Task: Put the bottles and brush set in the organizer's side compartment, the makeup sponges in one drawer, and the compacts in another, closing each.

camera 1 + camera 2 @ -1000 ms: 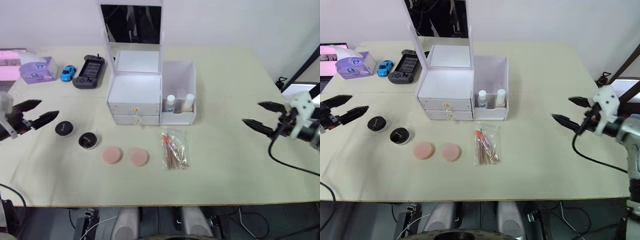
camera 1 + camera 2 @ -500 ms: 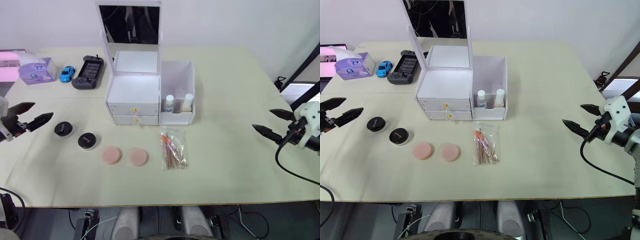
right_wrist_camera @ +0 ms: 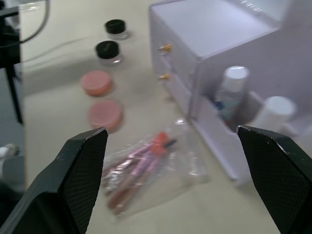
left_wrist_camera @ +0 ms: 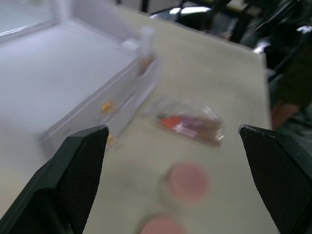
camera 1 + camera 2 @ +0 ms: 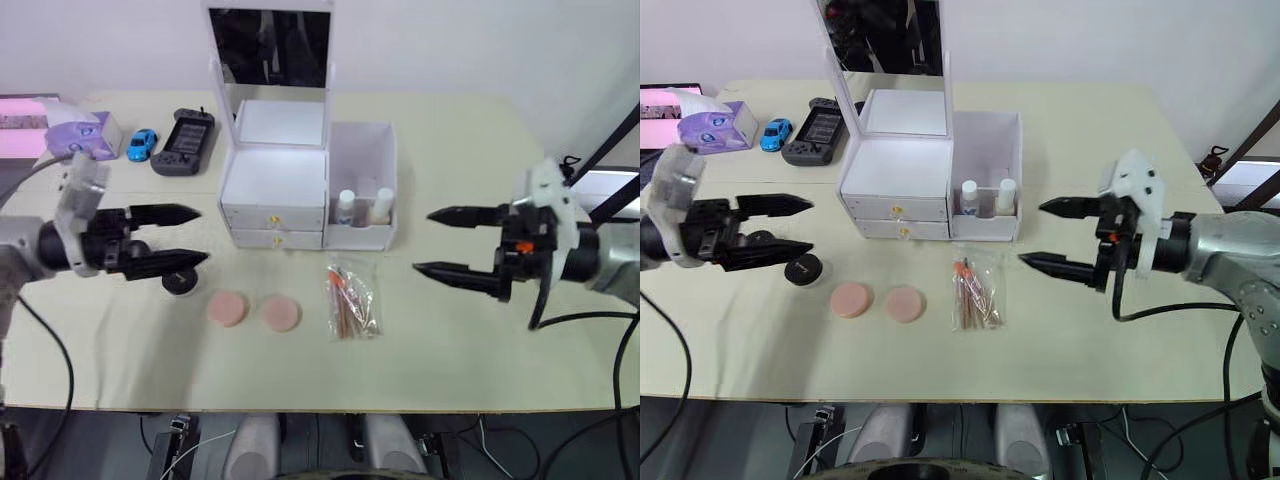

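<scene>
— Where did the two pincers stand over the table [image 5: 480, 350]?

— The right gripper [image 5: 440, 243] hung with its fingers spread wide and empty, tips aimed toward the organizer [image 5: 305, 190]. The brush set [image 5: 349, 300] lay just below and ahead of those tips, flat on the table in its clear packet. The left gripper [image 5: 188, 236] was likewise parted and empty, reaching in from the opposite side.

— And the rest of the task's things?

— The bottles [image 5: 986, 196] already stood upright in the side compartment [image 5: 362, 180], just beyond the right pincer's upper tip. The makeup sponges [image 5: 254, 310] lay side by side past the left pincer's lower tip, and one of the compacts [image 5: 801, 268] sat almost under that lower tip; the second could not be made out there. Both drawers [image 5: 274, 226] appeared shut.

— What might have gone wrong from there?

— The crinkly packet looked slippery and flat; a pinch at its loose edge could have let it slide out or sag. Lowering it into the narrow bin risked knocking the standing bottles over.
</scene>
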Robot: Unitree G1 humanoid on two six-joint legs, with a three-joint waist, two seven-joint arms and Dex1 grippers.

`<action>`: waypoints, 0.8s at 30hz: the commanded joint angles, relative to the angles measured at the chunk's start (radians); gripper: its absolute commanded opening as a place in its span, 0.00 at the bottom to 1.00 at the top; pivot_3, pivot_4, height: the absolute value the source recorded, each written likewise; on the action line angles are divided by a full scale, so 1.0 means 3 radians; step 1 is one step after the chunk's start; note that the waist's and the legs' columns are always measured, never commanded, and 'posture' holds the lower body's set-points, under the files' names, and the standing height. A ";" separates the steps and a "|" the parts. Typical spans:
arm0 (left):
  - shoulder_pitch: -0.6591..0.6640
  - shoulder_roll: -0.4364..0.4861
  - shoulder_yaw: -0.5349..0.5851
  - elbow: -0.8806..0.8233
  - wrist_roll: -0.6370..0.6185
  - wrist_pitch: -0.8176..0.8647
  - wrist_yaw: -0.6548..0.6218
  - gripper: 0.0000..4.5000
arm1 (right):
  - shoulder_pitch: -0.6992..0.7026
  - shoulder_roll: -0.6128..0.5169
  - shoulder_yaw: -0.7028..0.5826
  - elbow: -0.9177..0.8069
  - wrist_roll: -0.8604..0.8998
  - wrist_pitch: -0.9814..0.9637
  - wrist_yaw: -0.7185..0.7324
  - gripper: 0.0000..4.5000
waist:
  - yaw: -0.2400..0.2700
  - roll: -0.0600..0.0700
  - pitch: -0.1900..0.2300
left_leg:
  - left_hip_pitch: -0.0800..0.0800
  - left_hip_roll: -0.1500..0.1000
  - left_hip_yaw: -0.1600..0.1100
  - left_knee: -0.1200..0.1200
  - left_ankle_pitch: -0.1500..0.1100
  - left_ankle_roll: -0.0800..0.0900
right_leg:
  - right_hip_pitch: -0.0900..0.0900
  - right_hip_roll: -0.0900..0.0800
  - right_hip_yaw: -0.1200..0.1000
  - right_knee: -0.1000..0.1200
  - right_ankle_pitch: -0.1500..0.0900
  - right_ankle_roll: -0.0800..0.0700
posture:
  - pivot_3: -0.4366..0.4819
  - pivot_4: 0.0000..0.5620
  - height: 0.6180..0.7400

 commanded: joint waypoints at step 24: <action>-0.0713 -0.1109 -0.1945 -0.0481 0.0309 0.1234 0.1680 0.01 | 0.0176 0.0399 0.1048 0.1035 0.3215 0.0615 -0.3340 1.00 | -0.0032 -0.0006 -0.0002 | 0.0000 -0.0002 -0.0005 0.0007 0.0001 0.0001 | 0.0003 0.0009 0.0003 0.0003 0.0000 -0.0002 | 0.48 0.27 1.00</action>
